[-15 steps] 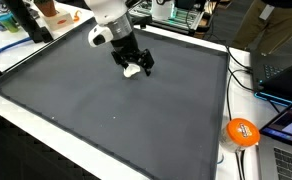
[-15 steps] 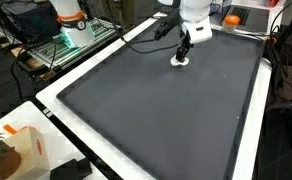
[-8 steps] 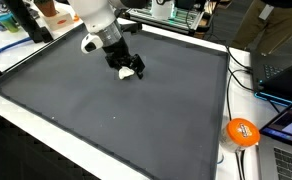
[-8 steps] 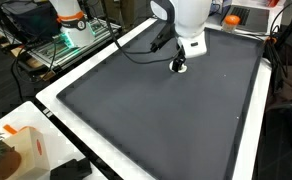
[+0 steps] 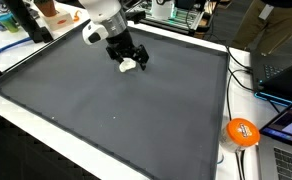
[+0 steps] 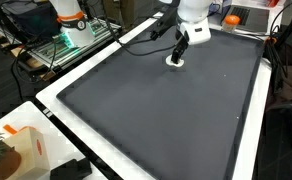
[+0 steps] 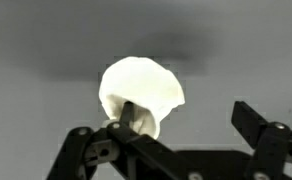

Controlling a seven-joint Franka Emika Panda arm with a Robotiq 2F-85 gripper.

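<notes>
A small white crumpled object (image 7: 136,88) hangs above the dark grey mat (image 5: 106,115), near the mat's far side in both exterior views (image 5: 129,65) (image 6: 174,62). My gripper (image 7: 186,110) points down over it (image 5: 126,57) (image 6: 177,52). The jaws are wide apart. In the wrist view the left finger touches or pokes into the white object, while the right finger stands well clear of it with bare mat between them. The object hangs on that finger.
The mat (image 6: 156,110) covers a white-edged table. An orange round object (image 5: 242,132) and laptops (image 5: 284,75) sit past one mat edge. A wire rack with equipment (image 6: 71,40) and an orange-and-white box (image 6: 21,150) stand by other edges. Cables run near the far side.
The gripper swung toward the mat's middle half a second ago, then back toward the far edge. The white object stayed at its fingertips throughout.
</notes>
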